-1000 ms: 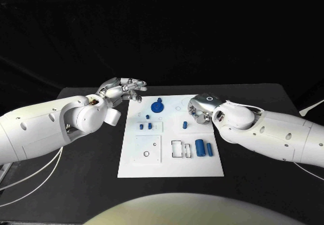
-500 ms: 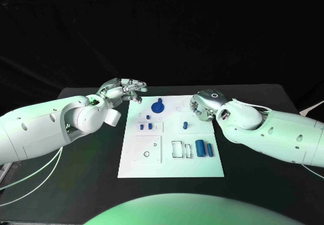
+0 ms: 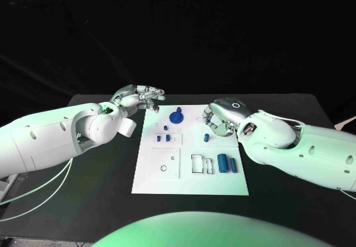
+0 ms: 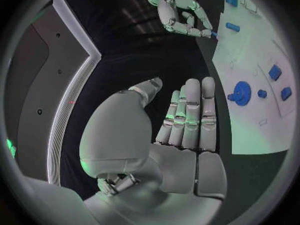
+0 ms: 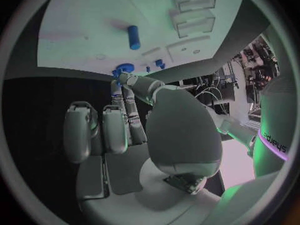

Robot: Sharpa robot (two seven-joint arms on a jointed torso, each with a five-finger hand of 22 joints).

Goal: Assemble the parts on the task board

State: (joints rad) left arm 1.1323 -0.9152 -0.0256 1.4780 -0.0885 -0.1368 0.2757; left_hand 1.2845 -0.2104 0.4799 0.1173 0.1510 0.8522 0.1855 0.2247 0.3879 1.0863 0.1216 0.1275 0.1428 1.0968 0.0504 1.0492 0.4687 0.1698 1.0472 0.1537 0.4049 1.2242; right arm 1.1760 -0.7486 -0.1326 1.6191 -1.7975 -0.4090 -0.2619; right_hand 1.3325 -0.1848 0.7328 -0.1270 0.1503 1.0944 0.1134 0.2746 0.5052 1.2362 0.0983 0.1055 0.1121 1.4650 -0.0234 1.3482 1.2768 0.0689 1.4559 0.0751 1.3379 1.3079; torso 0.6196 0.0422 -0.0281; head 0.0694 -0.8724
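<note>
The white task board (image 3: 156, 182) lies mid-table. On it are a round blue part (image 3: 176, 117), three small blue blocks (image 3: 163, 137), a short blue peg (image 3: 206, 137) and two blue cylinders (image 3: 225, 163). My left hand (image 3: 141, 96) hovers off the board's far left corner, fingers straight and together, holding nothing (image 4: 184, 120). My right hand (image 3: 217, 122) hangs over the board's far right part, just beyond the peg, its fingers (image 4: 187, 20) reaching down toward the board and holding nothing. The right wrist view shows the board (image 5: 81, 25), the peg (image 5: 134, 37) and my right hand (image 5: 119, 130).
White raised frames (image 3: 199, 163) stand beside the cylinders, and a square plate with holes (image 3: 164, 163) lies to their left. Black table (image 3: 96, 175) surrounds the board on every side. Pale cables (image 3: 45, 193) hang by the left arm.
The right hand has risen a little higher over the board. The left hand stays at the board's far left corner.
</note>
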